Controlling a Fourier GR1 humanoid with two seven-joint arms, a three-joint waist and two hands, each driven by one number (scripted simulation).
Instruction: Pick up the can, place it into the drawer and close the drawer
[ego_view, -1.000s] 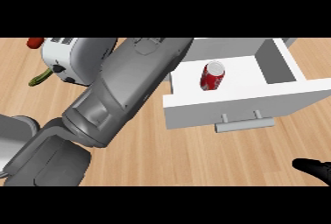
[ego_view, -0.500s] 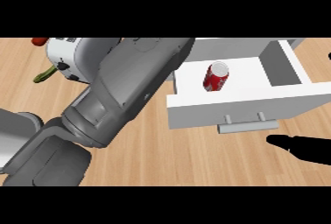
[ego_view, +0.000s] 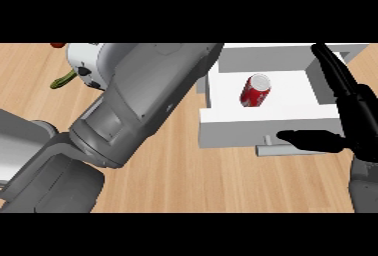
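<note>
A red can (ego_view: 256, 91) stands upright inside the open white drawer (ego_view: 221, 85) at the upper right. My right hand (ego_view: 356, 120) is open at the drawer's right side. Its straight fingers (ego_view: 330, 67) run up along the right wall, and its thumb (ego_view: 310, 140) lies across the drawer front (ego_view: 236, 132) just above the handle (ego_view: 272, 149). My left forearm (ego_view: 140, 110) crosses the view from the lower left up to the top edge beside the drawer. Its hand does not show.
Partly hidden behind the left forearm at the upper left is a white appliance (ego_view: 80, 62), with a green item (ego_view: 63, 79) and a red item (ego_view: 57, 45) beside it. Bare wooden counter (ego_view: 221, 185) lies below the drawer.
My right hand has risen from the lower right corner to the drawer's front and right side. The left forearm has shifted only slightly. The can has stayed in the drawer.
</note>
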